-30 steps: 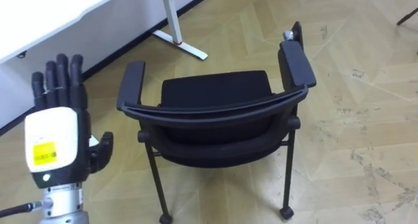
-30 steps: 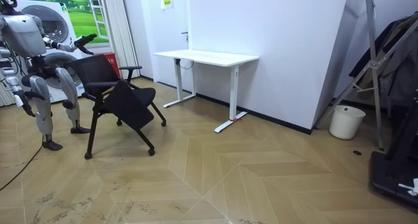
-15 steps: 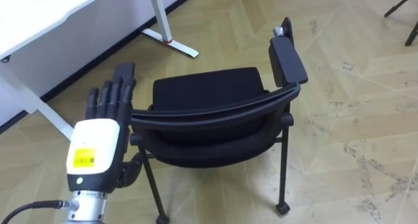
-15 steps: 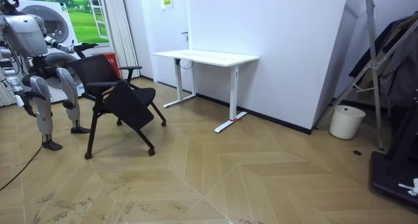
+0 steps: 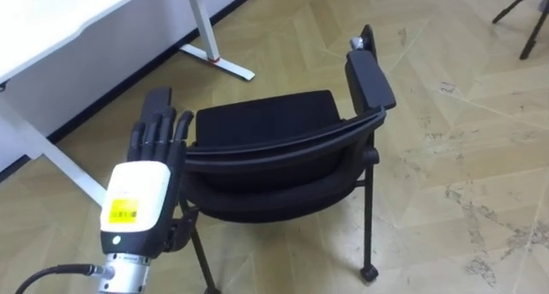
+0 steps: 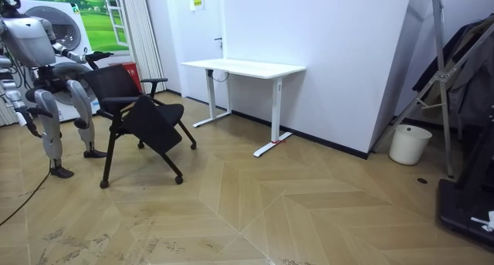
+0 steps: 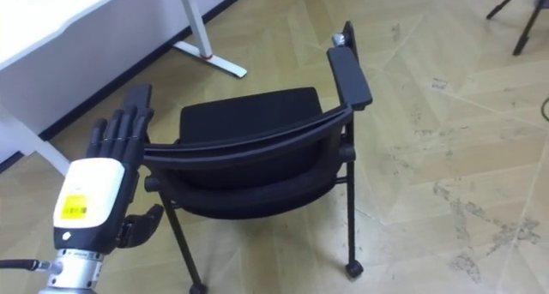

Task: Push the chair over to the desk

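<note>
Item: chair [image 5: 274, 148] — black throughout.
- Seat [image 5: 262, 123]: padded, squarish, dark fabric.
- Back: one curved rail across the near side of the seat, with a padded panel below it, seen from behind and above.
- Armrests: two flat padded bars. The right armrest [image 5: 369, 78] runs away from me. The left armrest [image 5: 159, 99] is partly covered by my fingers.
- Legs: thin black tube. The near right leg ends in a small caster [image 5: 369, 273].

Location: the chair stands on the herringbone wood floor [image 5: 463, 157], directly in front of me, with its back towards me and its seat facing away. The white desk [image 5: 60, 24] is beyond it on my left, and the desk's foot [image 5: 219, 61] lies near the chair's far left corner. In the room view the chair [image 6: 131, 110] is at the room view's left, between me and the desk [image 6: 243, 66]. A white bin [image 6: 409, 144] stands well apart at the room view's right.

Left hand [image 5: 137, 204]: raised with its back towards me. The fingers [image 5: 159, 140] are straight, held close together and pointing forward. The thumb is tucked low on the inner side.

Relation: my fingertips are at the left end of the back rail, where it meets the left armrest, and they overlap both. My palm is on the near side of the back, just left of the padded panel. I grasp nothing — whether my fingers actually bear on the rail I cannot tell.

Right hand [image 6: 32, 124]: low at my side in the room view. I cannot tell its state.
</note>
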Motion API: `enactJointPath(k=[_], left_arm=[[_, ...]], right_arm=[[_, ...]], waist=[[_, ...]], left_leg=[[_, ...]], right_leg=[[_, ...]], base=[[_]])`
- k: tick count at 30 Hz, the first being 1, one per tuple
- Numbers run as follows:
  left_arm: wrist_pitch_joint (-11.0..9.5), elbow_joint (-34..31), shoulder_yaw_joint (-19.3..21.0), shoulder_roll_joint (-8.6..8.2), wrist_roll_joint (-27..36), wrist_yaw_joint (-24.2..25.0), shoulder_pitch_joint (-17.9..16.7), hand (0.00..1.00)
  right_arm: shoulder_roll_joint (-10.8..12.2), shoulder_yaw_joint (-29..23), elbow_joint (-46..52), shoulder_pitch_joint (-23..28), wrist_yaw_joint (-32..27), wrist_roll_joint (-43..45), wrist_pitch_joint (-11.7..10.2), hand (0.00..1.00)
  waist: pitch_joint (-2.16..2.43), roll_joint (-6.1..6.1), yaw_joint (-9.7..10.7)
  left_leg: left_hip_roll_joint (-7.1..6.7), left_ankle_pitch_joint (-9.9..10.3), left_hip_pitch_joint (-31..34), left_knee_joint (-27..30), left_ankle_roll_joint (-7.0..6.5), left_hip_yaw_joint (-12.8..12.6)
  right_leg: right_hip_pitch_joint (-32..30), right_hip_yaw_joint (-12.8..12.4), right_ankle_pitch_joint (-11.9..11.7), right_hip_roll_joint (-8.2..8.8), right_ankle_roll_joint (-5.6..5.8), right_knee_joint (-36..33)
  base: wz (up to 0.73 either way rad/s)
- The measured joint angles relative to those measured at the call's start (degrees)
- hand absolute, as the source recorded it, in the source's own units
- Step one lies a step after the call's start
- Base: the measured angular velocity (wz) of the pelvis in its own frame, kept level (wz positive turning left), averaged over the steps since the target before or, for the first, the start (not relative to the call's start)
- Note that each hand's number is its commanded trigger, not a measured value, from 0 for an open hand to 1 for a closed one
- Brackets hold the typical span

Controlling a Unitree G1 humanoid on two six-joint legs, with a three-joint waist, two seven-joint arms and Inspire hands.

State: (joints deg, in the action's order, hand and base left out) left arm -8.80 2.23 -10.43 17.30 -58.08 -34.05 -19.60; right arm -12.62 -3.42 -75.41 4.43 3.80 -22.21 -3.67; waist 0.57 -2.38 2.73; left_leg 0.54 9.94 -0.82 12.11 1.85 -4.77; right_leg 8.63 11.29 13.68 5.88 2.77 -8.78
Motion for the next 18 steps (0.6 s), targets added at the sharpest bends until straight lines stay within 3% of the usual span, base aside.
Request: enactJointPath(k=[3, 7, 18], left_arm=[[0.0, 0.1, 0.0, 0.00, 0.0, 0.0, 0.0, 0.00], [0.0, 0.9, 0.0, 0.00, 0.0, 0.7, 0.1, 0.00], [-0.1, 5.7, -1.2, 0.02, -0.1, 2.3, 2.4, 0.00]], right_arm=[[0.0, -0.1, -0.4, 0.0, -0.1, 0.0, 0.0, 0.00], [0.0, -0.7, -0.5, 0.1, -0.5, 0.0, 0.0, 0.00], [0.0, -1.2, -0.4, 1.1, -0.1, 0.1, -0.1, 0.00]], waist=[[-0.07, -0.07, 0.7], [-0.54, -0.39, 2.1], [-0.59, -0.52, 3.7]], left_leg=[[0.00, 0.0, -0.2, -0.4, 0.00, -0.1], [0.02, 0.0, -0.3, -0.5, 0.00, -0.2], [0.14, 0.0, -0.4, -0.6, 0.00, -1.1]], right_leg=[[-0.2, -0.2, -0.2, 0.00, 0.02, 0.0], [-0.1, -0.2, -0.2, 0.00, 0.02, 0.0], [-0.5, -1.2, -0.2, 0.00, 0.02, 0.0]], base=[[-0.08], [-0.01], [-0.03]])
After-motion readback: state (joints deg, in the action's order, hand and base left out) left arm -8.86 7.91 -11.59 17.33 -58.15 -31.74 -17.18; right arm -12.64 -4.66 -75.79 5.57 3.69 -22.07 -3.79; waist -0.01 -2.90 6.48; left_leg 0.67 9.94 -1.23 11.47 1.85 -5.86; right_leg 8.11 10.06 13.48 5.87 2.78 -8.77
